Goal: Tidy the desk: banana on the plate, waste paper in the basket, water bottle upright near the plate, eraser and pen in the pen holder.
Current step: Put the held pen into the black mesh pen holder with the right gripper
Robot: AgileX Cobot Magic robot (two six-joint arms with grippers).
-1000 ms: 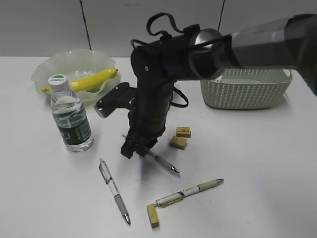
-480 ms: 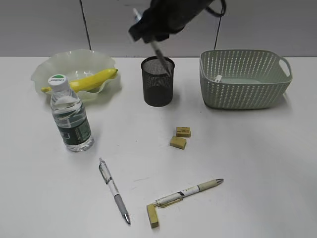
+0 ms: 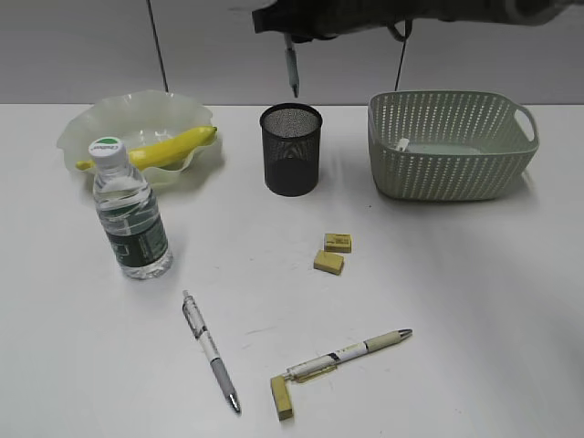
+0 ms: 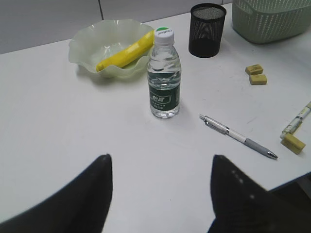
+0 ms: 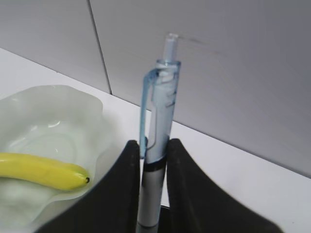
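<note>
Exterior view: right end effector (image 3: 290,35) at the top edge, clamped on a pen (image 3: 291,66) that hangs tip-down directly above the pen holder (image 3: 291,149), tip clear of the rim. Pen holder stands upright on the worktop (image 3: 474,301), between the plate (image 3: 137,128) on the left and the basket (image 3: 452,144) on the right. Banana (image 3: 162,148) lies in the plate. Water bottle (image 3: 130,212) upright, just in front of the plate. A small white scrap shows inside the basket; cannot confirm it is the waste paper. Loose on the near worktop: two small erasers (image 3: 333,253) side by side, a grey-grip pen (image 3: 211,350), a white pen (image 3: 348,354) with its end touching a third eraser (image 3: 282,398). Nothing stands between the hanging pen and the holder's mouth.

Left wrist view: left end effector (image 4: 160,194) with both fingers spread wide, nothing between them, hovering over bare worktop. Ahead: bottle, plate with banana, pen holder, basket corner, erasers, grey-grip pen.

Right wrist view: fingers (image 5: 112,194) pinch the pen's barrel; blue clip and clicker stick up. Plate and banana's tip at lower left, wall behind.
</note>
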